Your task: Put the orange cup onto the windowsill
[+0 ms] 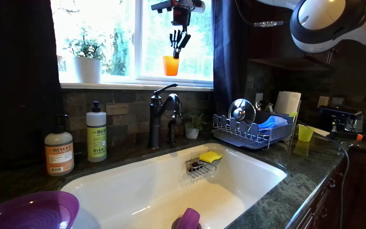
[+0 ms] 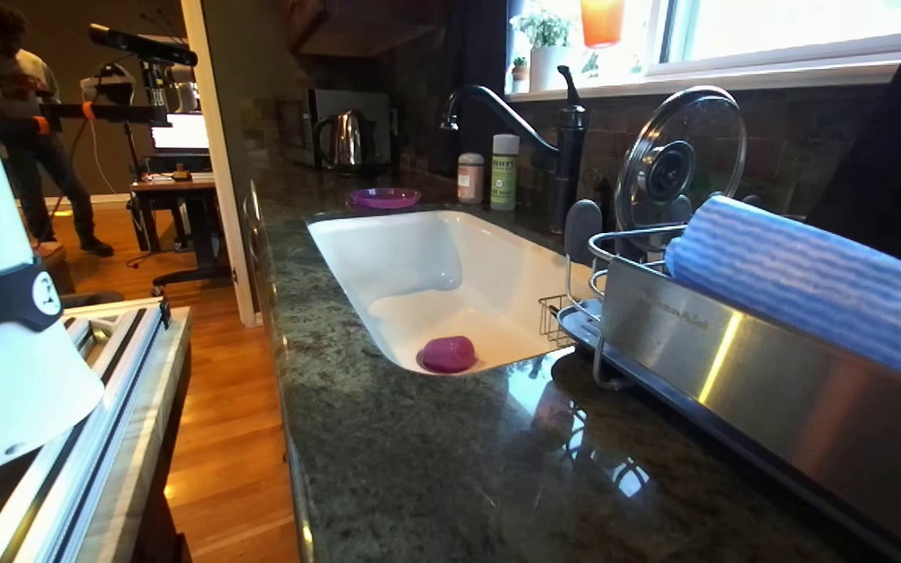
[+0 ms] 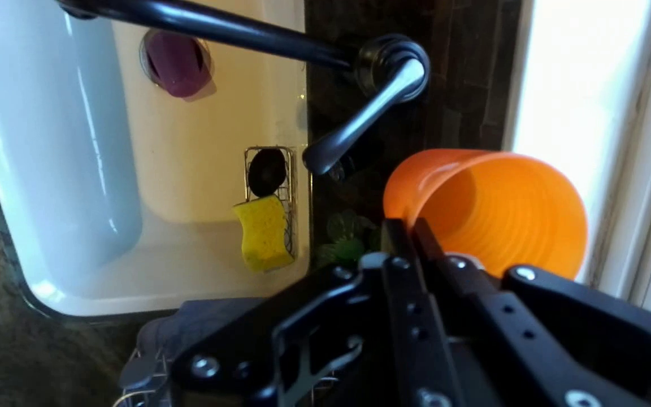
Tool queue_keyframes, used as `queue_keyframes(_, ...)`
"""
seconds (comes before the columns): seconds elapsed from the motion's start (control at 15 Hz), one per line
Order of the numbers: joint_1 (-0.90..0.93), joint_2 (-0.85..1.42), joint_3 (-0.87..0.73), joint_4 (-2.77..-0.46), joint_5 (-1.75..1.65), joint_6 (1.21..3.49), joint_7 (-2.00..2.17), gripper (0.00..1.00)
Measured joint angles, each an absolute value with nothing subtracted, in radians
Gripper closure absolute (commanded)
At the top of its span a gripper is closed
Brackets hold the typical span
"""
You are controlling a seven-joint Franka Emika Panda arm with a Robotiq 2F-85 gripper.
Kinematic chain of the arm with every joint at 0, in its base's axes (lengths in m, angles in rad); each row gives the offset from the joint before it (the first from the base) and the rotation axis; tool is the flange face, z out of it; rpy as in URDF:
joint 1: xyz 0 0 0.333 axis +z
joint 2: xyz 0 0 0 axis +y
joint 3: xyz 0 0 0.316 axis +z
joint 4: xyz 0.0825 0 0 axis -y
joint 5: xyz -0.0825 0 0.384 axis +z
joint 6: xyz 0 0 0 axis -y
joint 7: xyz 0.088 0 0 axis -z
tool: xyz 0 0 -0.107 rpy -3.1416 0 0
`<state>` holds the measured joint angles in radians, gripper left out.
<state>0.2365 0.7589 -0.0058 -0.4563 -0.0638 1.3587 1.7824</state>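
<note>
Black gripper (image 3: pixel 408 226) tightly pinches tapered orange plastic cup (image 1: pixel 170 66) | narrow pale windowsill (image 1: pixel 132 86) below, alongside | best centred above, lowered upright

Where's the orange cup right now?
In an exterior view, the orange cup hangs by its rim from the gripper, in front of the window's right pane and higher than the faucet. It isn't on the windowsill yet.

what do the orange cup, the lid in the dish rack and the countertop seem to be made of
The orange cup looks like thin plastic, evenly coloured, with fine rings inside. The lid seems clear glass, since the background shows through, with a shiny rim, probably metal. The countertop looks like polished stone, perhaps granite: dark, mottled and full of glossy reflections.
</note>
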Motion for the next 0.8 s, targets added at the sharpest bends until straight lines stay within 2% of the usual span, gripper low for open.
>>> queue_keyframes(0.13, 0.233, 0.774, -0.012, -0.455, -0.068, 1.359, 1.720, 0.96)
queue_keyframes(0.33, 0.228, 0.782, -0.017, -0.451, -0.069, 1.359, 1.718, 0.99)
queue_keyframes(0.8, 0.229, 0.786, -0.032, -0.452, -0.094, 1.414, 1.638, 0.99)
